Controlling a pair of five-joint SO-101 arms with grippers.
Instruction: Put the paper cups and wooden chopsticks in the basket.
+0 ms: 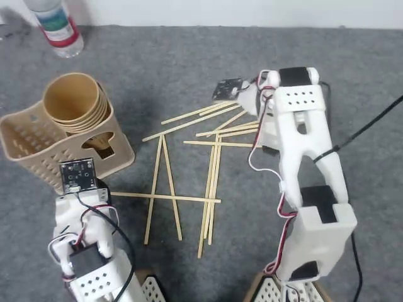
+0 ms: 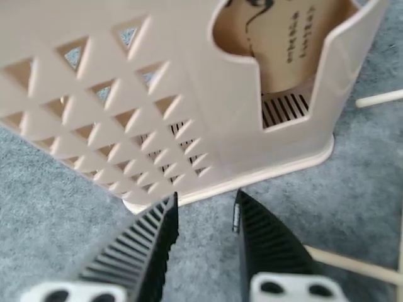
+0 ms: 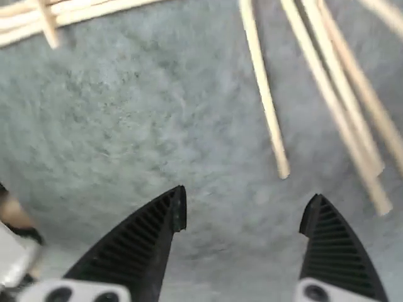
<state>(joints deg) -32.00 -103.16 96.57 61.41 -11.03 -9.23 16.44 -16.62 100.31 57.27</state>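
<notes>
Stacked paper cups point(image 1: 70, 99) already sit in the basket point(image 1: 28, 148) at the left; the left end effector point(image 2: 204, 211) hovers just beside its base, slightly parted, empty; the wooden chopsticks point(image 1: 153, 196) lie scattered on the surface point(image 1: 189, 75), not yet collected; the right end effector point(image 3: 245, 211) hangs near them, wide apart, empty.

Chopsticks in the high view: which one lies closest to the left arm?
The single crosswise chopstick along the front, one end near the basket; the rest lie farther toward the right arm.
</notes>
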